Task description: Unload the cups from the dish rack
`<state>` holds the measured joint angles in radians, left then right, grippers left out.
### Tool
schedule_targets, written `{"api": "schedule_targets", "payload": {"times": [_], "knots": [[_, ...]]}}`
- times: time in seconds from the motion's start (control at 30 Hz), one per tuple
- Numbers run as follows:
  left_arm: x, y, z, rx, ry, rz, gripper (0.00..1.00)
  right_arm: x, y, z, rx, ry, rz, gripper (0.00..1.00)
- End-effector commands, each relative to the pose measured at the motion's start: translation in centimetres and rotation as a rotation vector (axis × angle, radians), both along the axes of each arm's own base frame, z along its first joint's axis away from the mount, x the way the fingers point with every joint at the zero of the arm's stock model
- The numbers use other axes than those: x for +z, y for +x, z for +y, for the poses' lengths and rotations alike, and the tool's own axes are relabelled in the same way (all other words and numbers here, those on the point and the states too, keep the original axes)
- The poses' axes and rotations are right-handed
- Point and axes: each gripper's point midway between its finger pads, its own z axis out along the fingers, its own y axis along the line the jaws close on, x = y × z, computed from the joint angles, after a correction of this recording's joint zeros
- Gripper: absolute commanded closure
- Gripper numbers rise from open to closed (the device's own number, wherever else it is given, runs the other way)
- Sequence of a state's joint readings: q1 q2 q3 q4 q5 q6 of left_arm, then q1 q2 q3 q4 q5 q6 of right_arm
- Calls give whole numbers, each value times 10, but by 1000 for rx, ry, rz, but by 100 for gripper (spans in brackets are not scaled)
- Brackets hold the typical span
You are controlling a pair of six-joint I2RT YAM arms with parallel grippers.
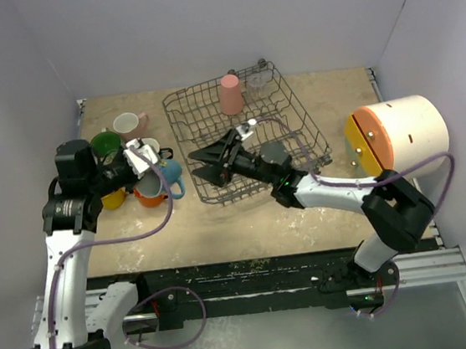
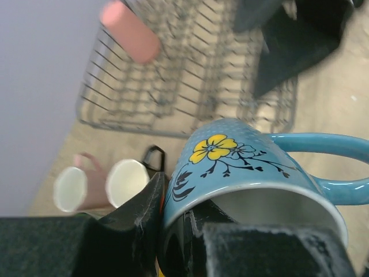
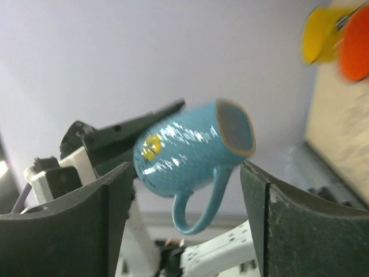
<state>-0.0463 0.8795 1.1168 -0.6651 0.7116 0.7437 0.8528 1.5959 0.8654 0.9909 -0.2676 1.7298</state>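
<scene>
High over the speckled beige counter, the left pincer is clamped on the rim of the blue mug, just left of the dish rack and above other mugs. The right pincer hovers over the rack's near end, jaws spread wide and empty. A pink tumbler and a clear glass sit at the rack's far end, before plain pale walls.

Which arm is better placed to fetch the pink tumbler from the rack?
Right. The right gripper hangs open over the dish rack, with the pink tumbler at its far end. The left gripper is shut on the blue mug, left of the rack.
</scene>
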Motion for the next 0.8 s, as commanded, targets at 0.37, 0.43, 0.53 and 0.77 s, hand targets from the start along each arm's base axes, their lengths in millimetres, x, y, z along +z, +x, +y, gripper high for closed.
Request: {"api": "schedule_targets", "payload": {"times": [0.37, 0.43, 0.53, 0.77], "knots": [[-119, -26, 1, -129, 166, 511, 100, -36, 86, -176, -426, -702, -170, 12], [-136, -20, 5, -97, 209, 542, 100, -34, 86, -183, -442, -728, -179, 11], [-161, -7, 13, -23, 276, 593, 100, -34, 86, -189, -459, -758, -182, 11], [-201, 14, 27, 106, 350, 724, 100, -39, 89, -196, -474, -815, -185, 8]]}}
